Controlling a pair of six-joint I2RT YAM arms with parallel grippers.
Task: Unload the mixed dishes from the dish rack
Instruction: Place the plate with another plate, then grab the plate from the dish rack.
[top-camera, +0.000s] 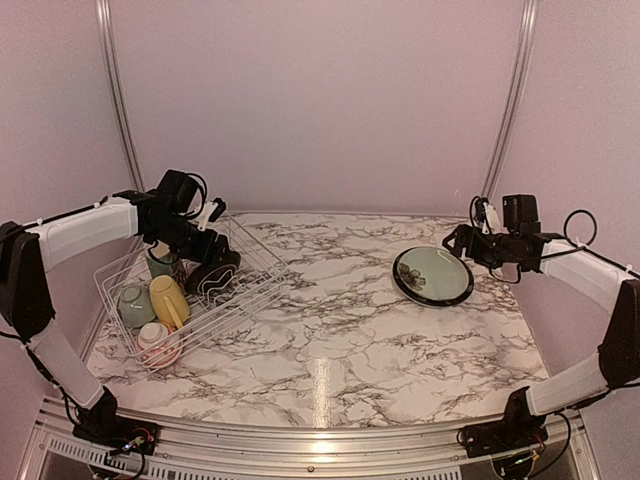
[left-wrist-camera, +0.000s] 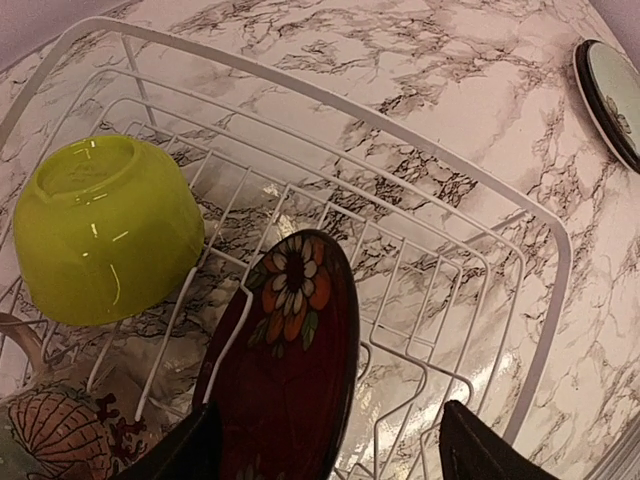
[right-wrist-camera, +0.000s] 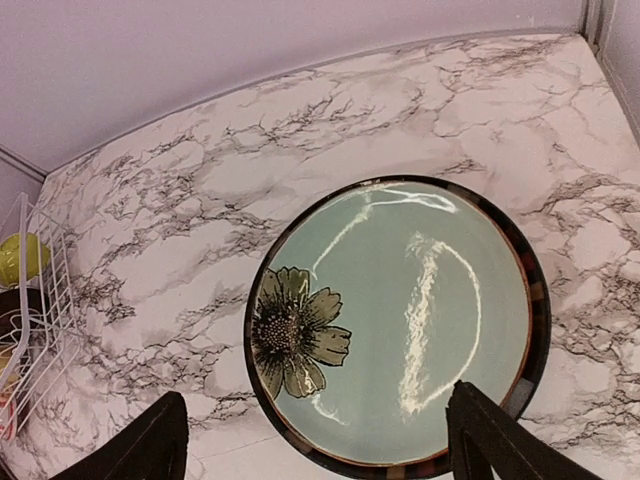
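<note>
Observed: left arm (top-camera: 85, 228) rises from its base along the left side, forearm running inward, wrist pitched downward. The left gripper (left-wrist-camera: 322, 455) sits low, fingers (left-wrist-camera: 180, 450) spread wide apart. On the opposite side, right arm (top-camera: 585, 272) folds inward likewise, wrist tilted down, right gripper (right-wrist-camera: 318, 445) held higher, jaws wide apart.

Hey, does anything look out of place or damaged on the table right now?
Nothing broken or spilled. Only the dish rack sits skewed to the table edge; the green plate lies flat and whole.
</note>
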